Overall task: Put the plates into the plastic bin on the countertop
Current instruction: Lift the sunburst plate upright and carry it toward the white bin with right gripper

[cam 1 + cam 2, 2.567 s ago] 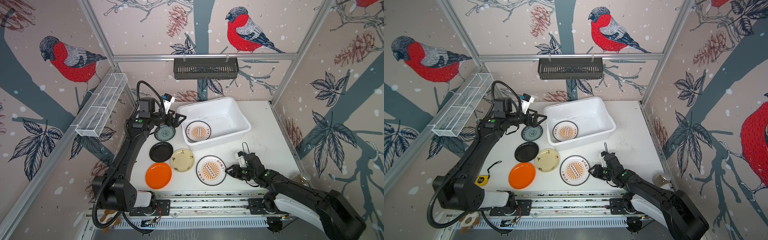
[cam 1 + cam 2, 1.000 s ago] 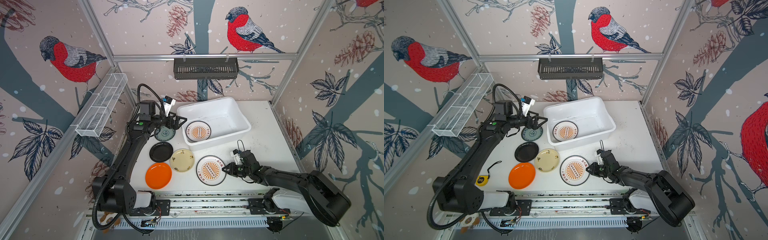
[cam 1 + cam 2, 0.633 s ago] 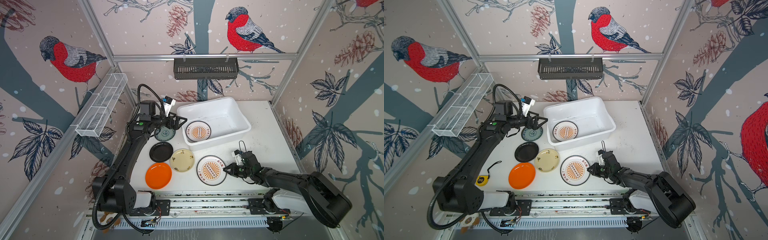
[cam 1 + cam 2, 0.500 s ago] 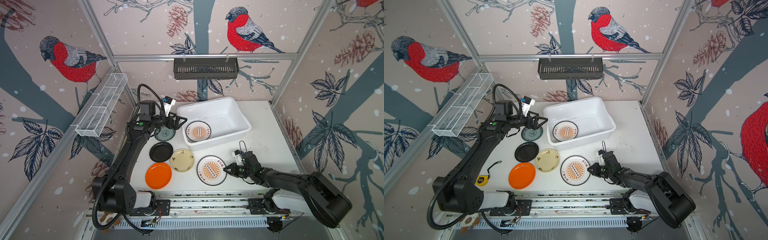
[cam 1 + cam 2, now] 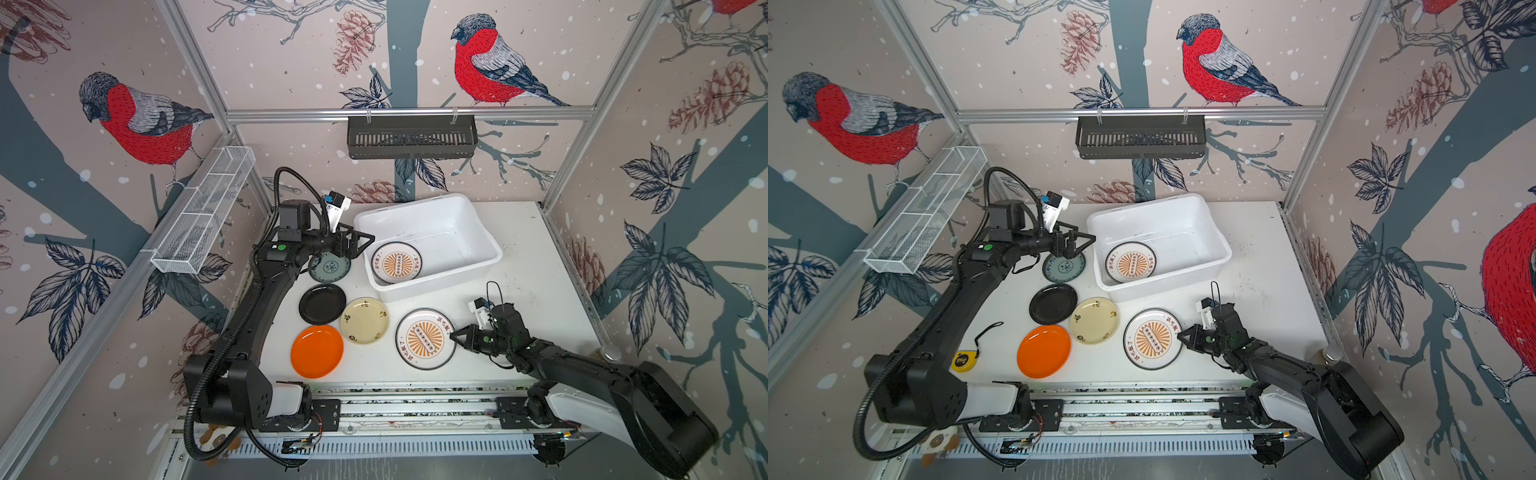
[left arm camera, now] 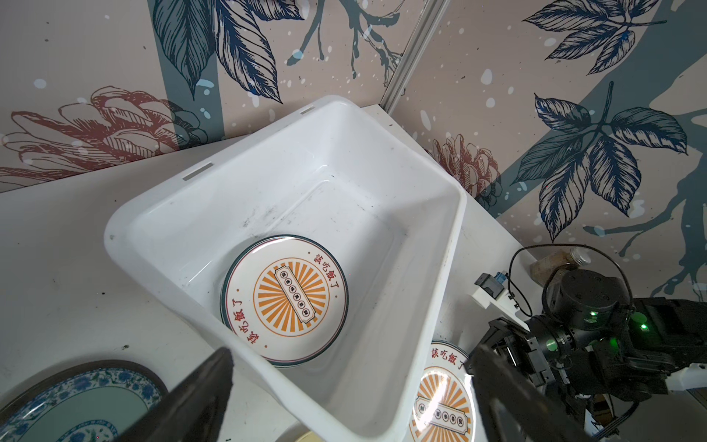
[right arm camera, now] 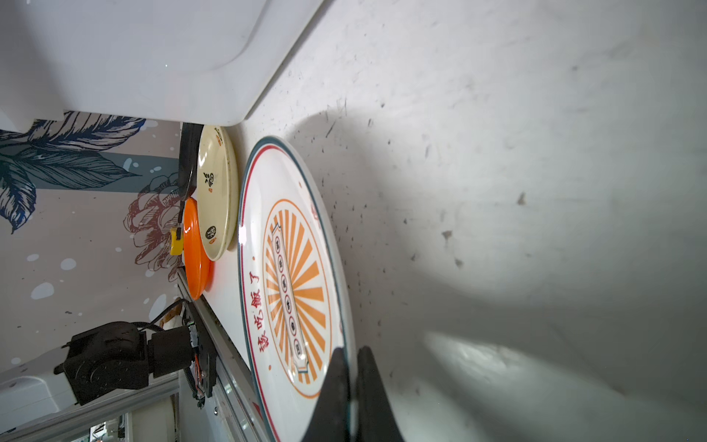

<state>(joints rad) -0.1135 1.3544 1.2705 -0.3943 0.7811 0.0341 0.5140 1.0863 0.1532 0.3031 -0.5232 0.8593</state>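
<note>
The left hand (image 5: 362, 244) hangs wide open and empty. The teal plate (image 5: 330, 267) lies just under it, and the black plate (image 5: 322, 304), cream plate (image 5: 365, 321) and orange plate (image 5: 317, 351) lie on the desk (image 5: 536, 266) back toward that arm's base, clear of its fingers. Just ahead of its fingertips stands the bin (image 5: 436, 216), with a binned plate (image 5: 396, 263) flat on the floor at the end nearest that hand. The left wrist view hints at a second rim beneath it, though I cannot be sure that is another plate. Further right, the right hand (image 7: 349, 354) is clenched on the sunburst plate (image 5: 424, 338). In the right wrist view its two fingers pinch the rim at the edge nearest the hand, while the plate appears to rest on the desk, not yet raised. The bin's wall stands ahead of this hand, just past the plate's far edge. So the step in hand looks to be the pickup of this plate, with four smaller ones left on the desk. The next move likely calls for lifting by the pinched edge, rising enough to clear the bin's rim, then carrying forward and lowering onto the binned plate. A wide plate held by a thin rim may sag, so a slow lift seems wise.
</note>
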